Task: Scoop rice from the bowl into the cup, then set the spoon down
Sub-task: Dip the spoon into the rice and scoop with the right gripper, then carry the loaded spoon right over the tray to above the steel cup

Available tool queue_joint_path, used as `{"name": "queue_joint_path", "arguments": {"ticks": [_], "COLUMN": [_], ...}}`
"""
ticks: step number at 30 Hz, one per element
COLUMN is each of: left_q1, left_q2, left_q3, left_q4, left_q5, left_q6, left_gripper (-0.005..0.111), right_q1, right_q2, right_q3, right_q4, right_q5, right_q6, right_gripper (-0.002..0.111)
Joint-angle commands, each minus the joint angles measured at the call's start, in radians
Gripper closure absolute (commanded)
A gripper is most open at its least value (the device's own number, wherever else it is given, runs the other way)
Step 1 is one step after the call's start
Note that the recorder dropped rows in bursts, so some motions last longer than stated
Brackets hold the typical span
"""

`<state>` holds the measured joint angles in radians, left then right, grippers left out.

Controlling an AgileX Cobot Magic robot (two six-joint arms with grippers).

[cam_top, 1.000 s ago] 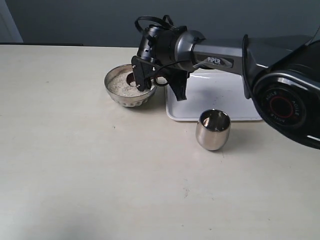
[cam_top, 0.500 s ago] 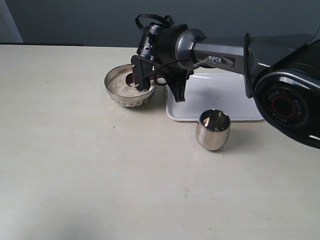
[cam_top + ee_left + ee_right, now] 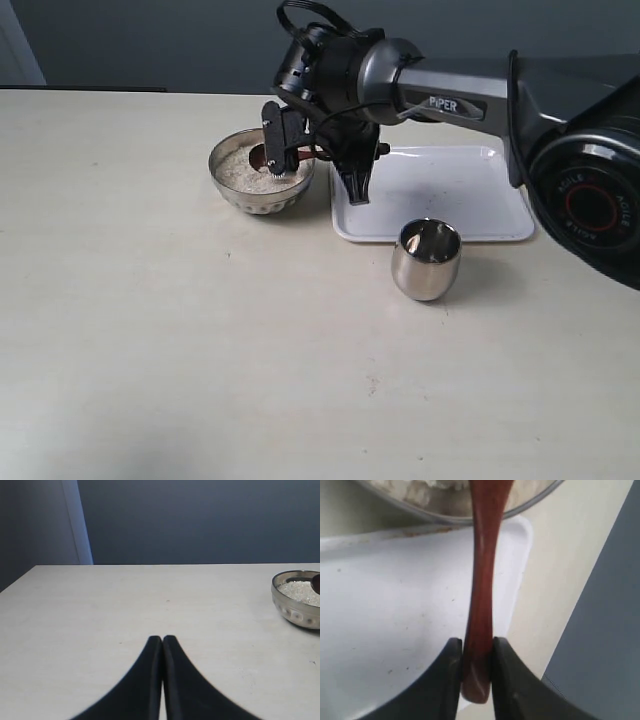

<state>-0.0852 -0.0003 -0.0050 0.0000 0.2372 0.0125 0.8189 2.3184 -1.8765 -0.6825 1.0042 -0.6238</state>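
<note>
The steel bowl (image 3: 258,178) stands left of centre and holds a pale heap of rice (image 3: 246,170). My right gripper (image 3: 310,160) is shut on the handle of the reddish-brown spoon (image 3: 482,590), whose head (image 3: 261,156) reaches over the bowl's rice. In the right wrist view the bowl's rim (image 3: 530,502) and rice (image 3: 440,487) show beyond the handle. The steel cup (image 3: 426,260) stands upright in front of the tray, apart from the gripper. My left gripper (image 3: 162,639) is shut on nothing, high over bare table, with the bowl (image 3: 295,607) far off to one side.
A white tray (image 3: 440,195) lies behind the cup, to the right of the bowl, under my right arm (image 3: 450,100). Cream table (image 3: 200,360) spreads in front and to the left. A dark wall runs behind.
My right gripper has risen a little and turned at the bowl, and the spoon's head has lifted out of the rice heap. Cup, bowl and tray have not moved.
</note>
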Motion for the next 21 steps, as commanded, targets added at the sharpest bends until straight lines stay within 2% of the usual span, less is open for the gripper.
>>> {"name": "queue_joint_path", "arguments": {"ticks": [1,21], "left_q1": [-0.008,-0.008], "left_q2": [0.0,0.0], "left_q3": [0.005,0.005], "left_q4": [0.0,0.0], "left_q5": [-0.005,-0.005], "left_q6": [-0.003,-0.003], "left_gripper": [0.106,0.106], "right_q1": [-0.023,-0.098], "right_q2": [-0.011,-0.011], "right_q3": [-0.003,-0.003], "right_q4": [0.043,0.067], "right_q5": [0.021,0.089], "right_q6": [-0.005,-0.011], "right_gripper": [0.108,0.108]}}
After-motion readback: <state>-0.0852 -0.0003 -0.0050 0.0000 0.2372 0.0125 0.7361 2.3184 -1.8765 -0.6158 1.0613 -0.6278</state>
